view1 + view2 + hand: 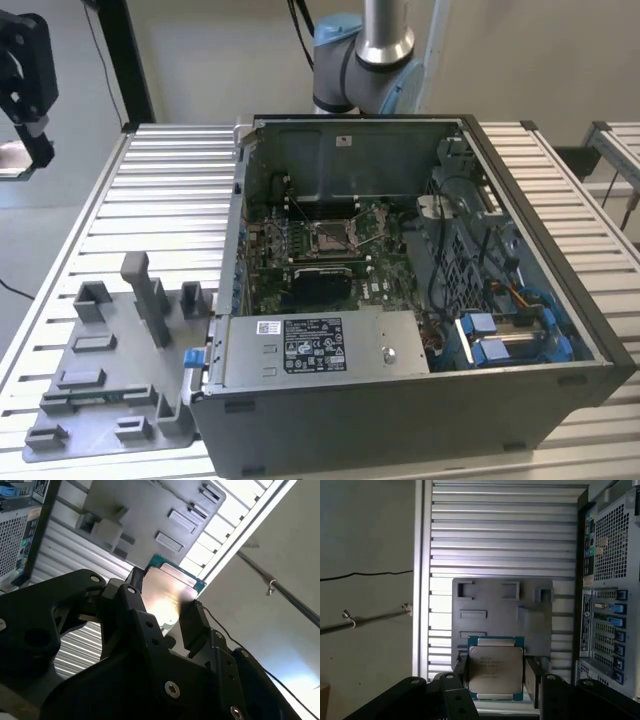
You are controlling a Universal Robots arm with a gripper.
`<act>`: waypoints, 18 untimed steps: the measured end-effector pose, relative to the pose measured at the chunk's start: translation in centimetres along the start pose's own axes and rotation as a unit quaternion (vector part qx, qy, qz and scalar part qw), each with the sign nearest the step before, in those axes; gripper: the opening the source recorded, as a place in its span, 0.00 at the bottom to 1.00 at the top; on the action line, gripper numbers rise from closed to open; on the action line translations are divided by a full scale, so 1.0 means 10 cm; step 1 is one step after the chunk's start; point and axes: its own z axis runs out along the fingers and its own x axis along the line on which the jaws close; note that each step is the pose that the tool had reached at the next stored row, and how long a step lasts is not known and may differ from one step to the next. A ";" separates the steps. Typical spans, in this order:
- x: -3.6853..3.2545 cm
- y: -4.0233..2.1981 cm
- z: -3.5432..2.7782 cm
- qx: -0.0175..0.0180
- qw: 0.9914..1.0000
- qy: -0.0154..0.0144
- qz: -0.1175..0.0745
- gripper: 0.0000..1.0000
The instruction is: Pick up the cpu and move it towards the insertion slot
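Up at the exterior view's far left, claw (38,145) hangs high over the tabletop (170,180), well apart from the insertion slot (330,237) inside the computer case (400,410). In both wrist views the claw (496,676) is clamped on the cpu (495,670), fingers (532,680) on two opposite edges, silvery face to the cameras, grey fixture plate (500,605) beneath. My read: chip is light, stiff and thin. Smooth lid would slip; underside contacts likely fragile. Edge grip is the right hold: moderate squeeze, kept level, nothing touching the faces.
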 end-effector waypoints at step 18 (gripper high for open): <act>-0.637 0.117 0.025 0.000 1.000 0.000 0.000 0.00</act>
